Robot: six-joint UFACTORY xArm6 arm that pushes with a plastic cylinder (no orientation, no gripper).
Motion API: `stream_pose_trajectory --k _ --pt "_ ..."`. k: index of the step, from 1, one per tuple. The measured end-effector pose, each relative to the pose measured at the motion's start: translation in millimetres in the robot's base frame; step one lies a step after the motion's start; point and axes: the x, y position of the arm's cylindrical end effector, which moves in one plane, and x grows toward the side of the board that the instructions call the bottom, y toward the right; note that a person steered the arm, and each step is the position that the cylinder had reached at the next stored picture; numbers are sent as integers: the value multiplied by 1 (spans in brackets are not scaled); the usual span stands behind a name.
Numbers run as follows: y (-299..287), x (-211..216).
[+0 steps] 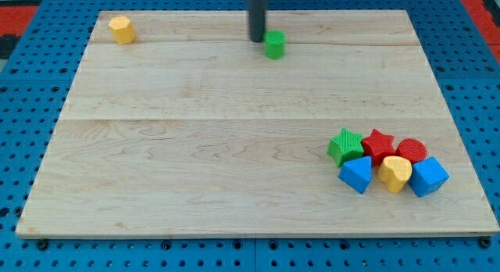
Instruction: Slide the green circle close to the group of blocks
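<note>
The green circle (274, 44) is a small green round block near the view's top, a little right of centre on the wooden board (195, 147). My tip (257, 40) is the lower end of the dark rod, just left of the green circle and touching or almost touching it. The group of blocks lies at the view's lower right: a green star (345, 145), a red star (379, 144), a red circle (412, 151), a blue block (356, 174), a yellow heart (395, 173) and a blue cube (428, 177).
A yellow hexagon block (121, 29) sits alone at the view's top left corner of the board. The board rests on a blue perforated table (31, 147).
</note>
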Motion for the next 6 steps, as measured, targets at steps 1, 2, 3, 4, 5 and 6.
stream_pose_trajectory --k 1,2,3,4,5,6 --pt "45 47" --pt "49 46" --pt "50 35" --pt "86 70" --pt "129 127" --pt "133 121"
